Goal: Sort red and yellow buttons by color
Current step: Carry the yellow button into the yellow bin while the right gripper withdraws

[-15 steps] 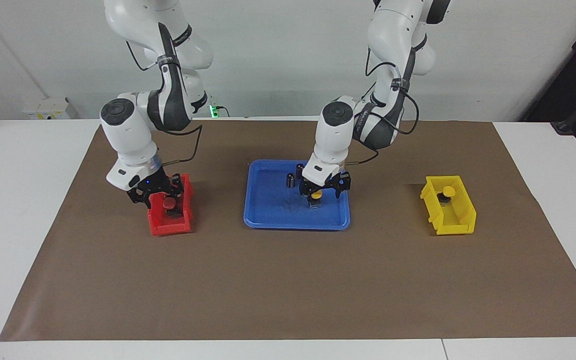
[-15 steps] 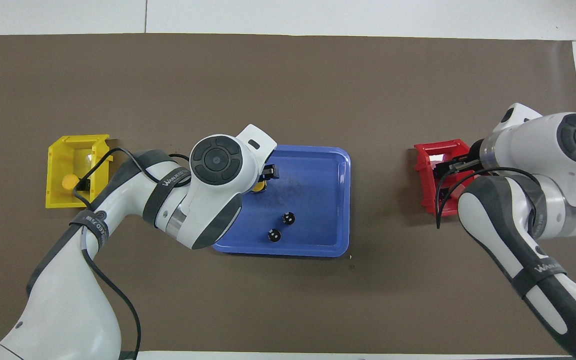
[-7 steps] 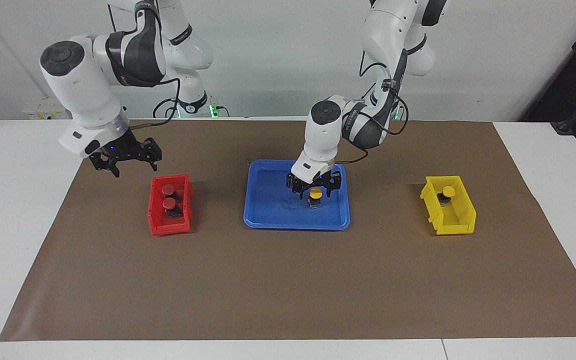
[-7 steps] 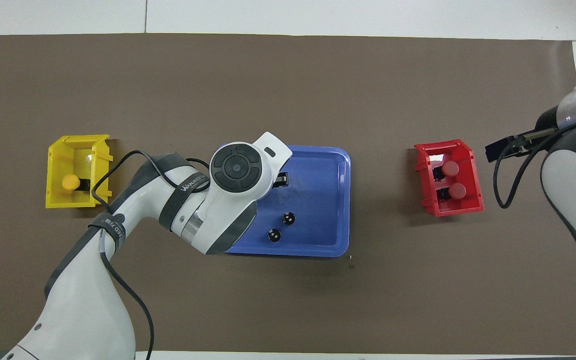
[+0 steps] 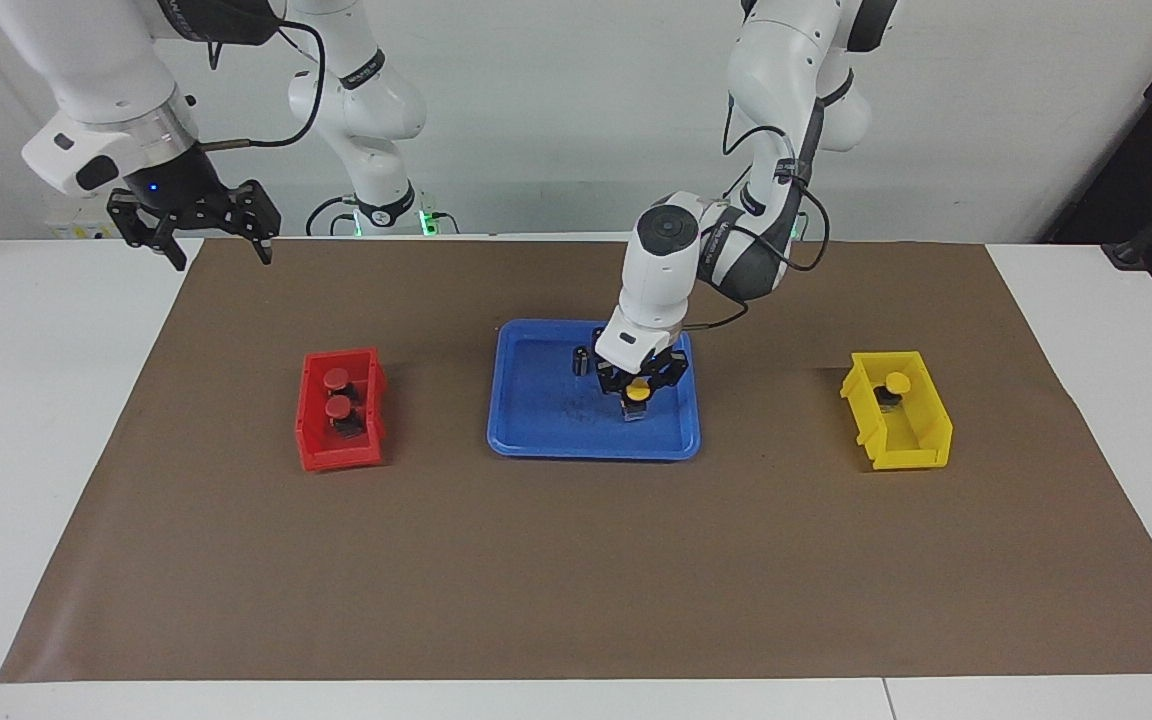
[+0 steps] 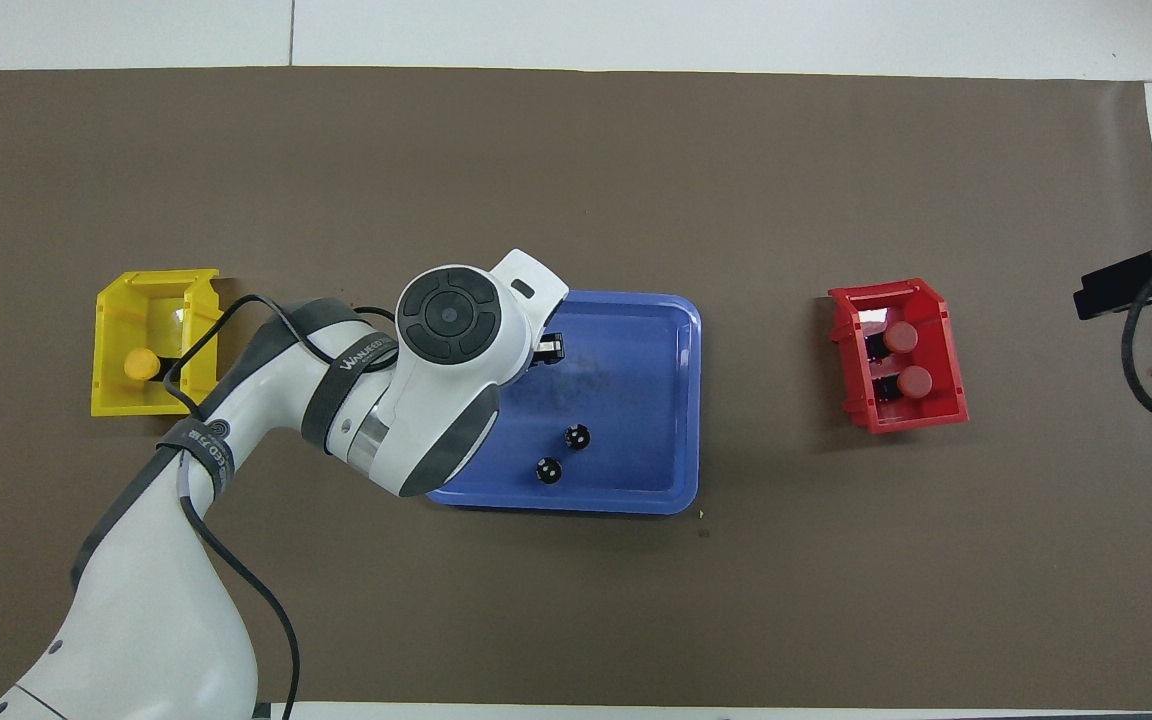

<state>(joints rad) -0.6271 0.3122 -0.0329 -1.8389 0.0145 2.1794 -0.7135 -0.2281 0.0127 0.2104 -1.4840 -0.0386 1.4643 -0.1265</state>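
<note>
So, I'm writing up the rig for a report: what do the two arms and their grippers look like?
Both arms are glossy white with dark grey joint bands and round dark grey caps, and thin black cables loop along them. The left arm carries a grey strap with white lettering. The left gripper and right gripper are black, skeletal two-finger units.

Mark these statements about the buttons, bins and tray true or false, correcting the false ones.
1. Both red buttons sit in the red bin. True.
2. The yellow bin holds two yellow buttons. False: one yellow button.
3. The left tool is at a yellow button in the blue tray. True.
4. The right tool is inside the red bin. False: it is raised, apart from it.
</note>
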